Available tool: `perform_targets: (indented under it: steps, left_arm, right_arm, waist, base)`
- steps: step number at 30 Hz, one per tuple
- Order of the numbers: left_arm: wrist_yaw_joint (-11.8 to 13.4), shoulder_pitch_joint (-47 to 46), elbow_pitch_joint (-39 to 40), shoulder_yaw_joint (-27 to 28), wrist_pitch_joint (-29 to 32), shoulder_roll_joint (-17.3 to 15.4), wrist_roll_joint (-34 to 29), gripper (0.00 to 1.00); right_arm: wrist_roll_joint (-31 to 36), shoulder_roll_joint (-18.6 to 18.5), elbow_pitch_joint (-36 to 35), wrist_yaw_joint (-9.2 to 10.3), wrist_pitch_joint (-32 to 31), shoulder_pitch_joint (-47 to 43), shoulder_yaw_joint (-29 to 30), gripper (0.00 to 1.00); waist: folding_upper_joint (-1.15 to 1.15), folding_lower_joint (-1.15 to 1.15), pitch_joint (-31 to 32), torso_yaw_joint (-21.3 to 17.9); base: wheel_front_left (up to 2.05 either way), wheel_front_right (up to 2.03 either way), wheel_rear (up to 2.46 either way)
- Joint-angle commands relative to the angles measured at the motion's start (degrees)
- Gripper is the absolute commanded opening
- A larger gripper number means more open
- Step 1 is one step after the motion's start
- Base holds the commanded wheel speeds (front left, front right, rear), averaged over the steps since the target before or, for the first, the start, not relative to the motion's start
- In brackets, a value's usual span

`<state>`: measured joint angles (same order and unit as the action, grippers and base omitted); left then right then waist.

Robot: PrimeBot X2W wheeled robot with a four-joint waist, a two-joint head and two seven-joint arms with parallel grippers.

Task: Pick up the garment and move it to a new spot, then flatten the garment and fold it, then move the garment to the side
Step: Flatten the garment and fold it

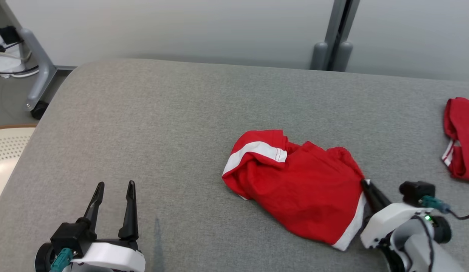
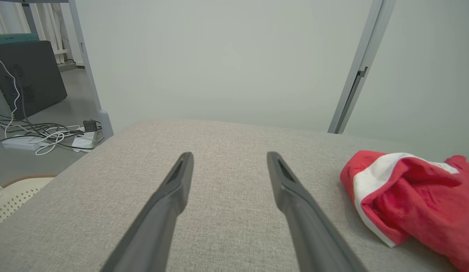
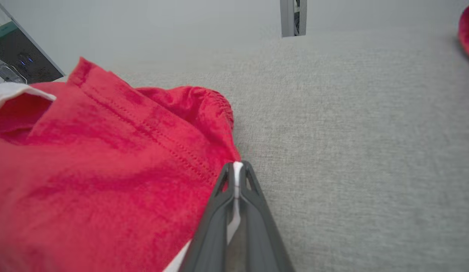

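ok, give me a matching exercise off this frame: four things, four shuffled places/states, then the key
Things
1. left gripper
2. right gripper
3. red garment
4. second red garment

Places/states
A. at the right edge of the head view, away from both grippers
B. open, holding nothing, over the bare grey surface
C. shut, with a white hem pinched between its fingers
D. crumpled mid-surface, white band showing

Pairs: 1-B, 2-C, 3-D, 4-A
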<state>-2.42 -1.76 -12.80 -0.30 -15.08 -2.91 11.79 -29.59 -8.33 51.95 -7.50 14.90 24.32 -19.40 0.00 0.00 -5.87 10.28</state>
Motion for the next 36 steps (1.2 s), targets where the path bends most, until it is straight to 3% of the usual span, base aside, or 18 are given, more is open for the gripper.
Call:
perform_targets:
  steps: [1, 14, 19, 26, 36]
  left_arm:
    - [0.0, 0.1, 0.0, 0.3, -0.1, -0.2, -0.5, 1.0]
    - [-1.3, -1.1, -0.4, 1.0, -0.1, -0.1, -0.8, 1.0]
    - [-1.5, -1.4, -0.8, 1.0, -0.1, -0.1, -0.6, 1.0]
    - [-1.3, -0.3, -0.9, 1.2, -0.1, -0.1, 0.2, 1.0]
    - [-1.1, -0.6, -0.3, 1.4, -0.1, -0.1, 0.9, 1.0]
  right_arm:
    - [-0.1, -1.3, -1.0, 0.0, 0.4, -0.2, 0.6, 0.0]
    - [1.2, -12.7, -11.3, 0.0, 0.4, 2.9, 7.7, 0.0]
    - [1.8, -14.3, -14.3, 0.0, 0.4, 4.7, 9.9, 0.0]
    - [3.3, -11.3, -19.6, 0.0, 0.1, 7.3, 5.2, 0.0]
    - [3.1, -2.0, -26.7, 0.0, -1.2, 12.2, -5.2, 0.0]
  waist:
    - [0.0, 0.0, 0.5, -0.9]
    - [0.0, 0.0, 1.2, -6.0]
    - [0.0, 0.0, 1.9, -5.9]
    - [0.0, 0.0, 3.2, -4.7]
    - [0.0, 0.0, 3.5, -1.7]
  base:
    - [0.0, 0.0, 0.0]
    - [0.0, 0.0, 0.0]
    - [0.0, 0.0, 0.0]
    - [0.0, 0.0, 0.0]
    - [0.0, 0.0, 0.0]
